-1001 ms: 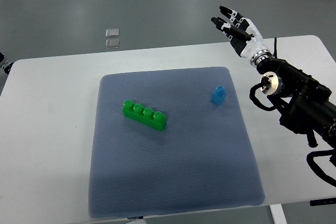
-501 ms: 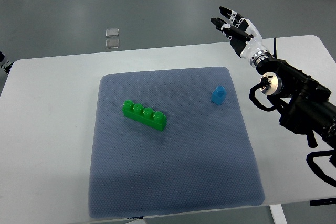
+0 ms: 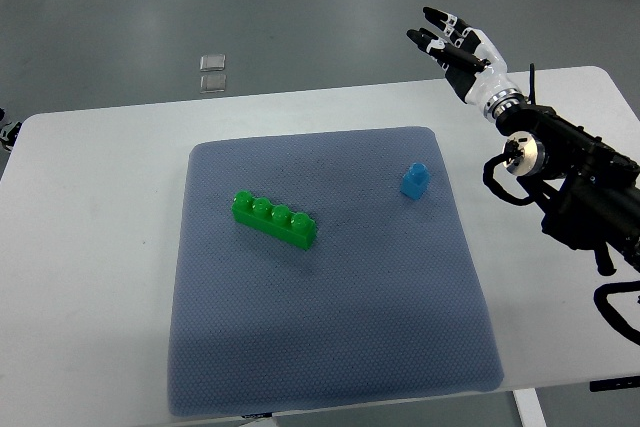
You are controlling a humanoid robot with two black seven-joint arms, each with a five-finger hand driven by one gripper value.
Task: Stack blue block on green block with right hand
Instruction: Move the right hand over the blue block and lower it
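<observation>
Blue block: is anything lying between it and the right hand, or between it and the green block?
Nothing visible does. The right hand is open above the table's far edge, with bare white table and mat between it and the blue block. Only bare mat separates the blue block from the green block.

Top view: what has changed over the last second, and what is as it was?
The right hand and its forearm shifted slightly toward the picture's right and a touch upward, fingers open, holding nothing. Nothing was grasped or released. The blue block and green block lie apart on the grey mat, unmoved. Only a sliver of the left hand is in view, at the picture's left edge.
</observation>
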